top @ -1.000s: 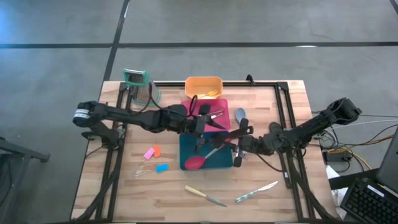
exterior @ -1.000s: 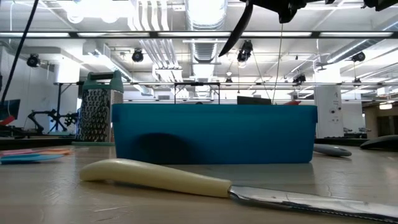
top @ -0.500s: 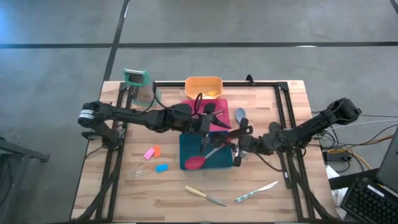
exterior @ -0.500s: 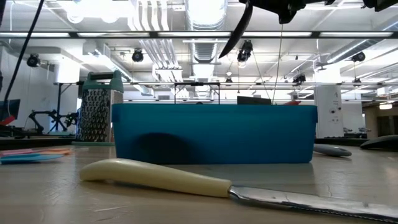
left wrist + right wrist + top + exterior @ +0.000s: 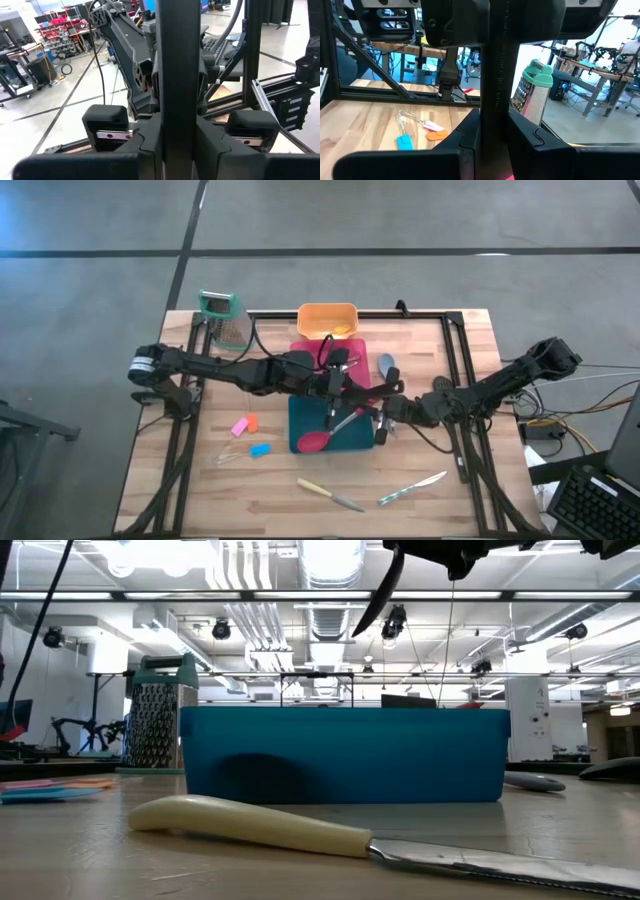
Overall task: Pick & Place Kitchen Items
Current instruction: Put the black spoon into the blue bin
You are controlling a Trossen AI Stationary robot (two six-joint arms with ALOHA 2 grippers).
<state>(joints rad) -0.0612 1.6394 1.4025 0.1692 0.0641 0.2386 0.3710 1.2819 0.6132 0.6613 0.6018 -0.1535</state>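
Observation:
A black long spoon (image 5: 177, 60) is held in the air over the teal tray (image 5: 356, 438), between my two grippers. My left gripper (image 5: 338, 377) reaches in from the table's left and is shut on it. My right gripper (image 5: 381, 408) comes from the right, a little lower, and is shut on it too. The spoon's dark lower end (image 5: 378, 590) hangs above the teal tray (image 5: 340, 755). A red spoon (image 5: 314, 442) lies in that tray, its bowl toward the near edge. My left gripper pinches the black spoon's handle (image 5: 177, 100) between its two fingers. The fingers come in level from the table's left and lie across the handle. The spoon is clear of the tray. My right gripper pinches the same handle (image 5: 497, 110) between its two fingers, level from the table's right and across it, below the left gripper's hold.
A pink tray (image 5: 357, 352) and an orange tray (image 5: 327, 318) stand behind the teal one, and a green-topped grater (image 5: 222, 315) at the far left. A grey spoon (image 5: 386, 364), two knives (image 5: 325, 494) (image 5: 412, 488) and small pink and blue pieces (image 5: 243, 425) (image 5: 260, 450) lie on the table.
My left gripper, open around the black spoon's handle a moment ago, has shut on it. My right gripper has kept its hold, and the spoon has stayed where it was.

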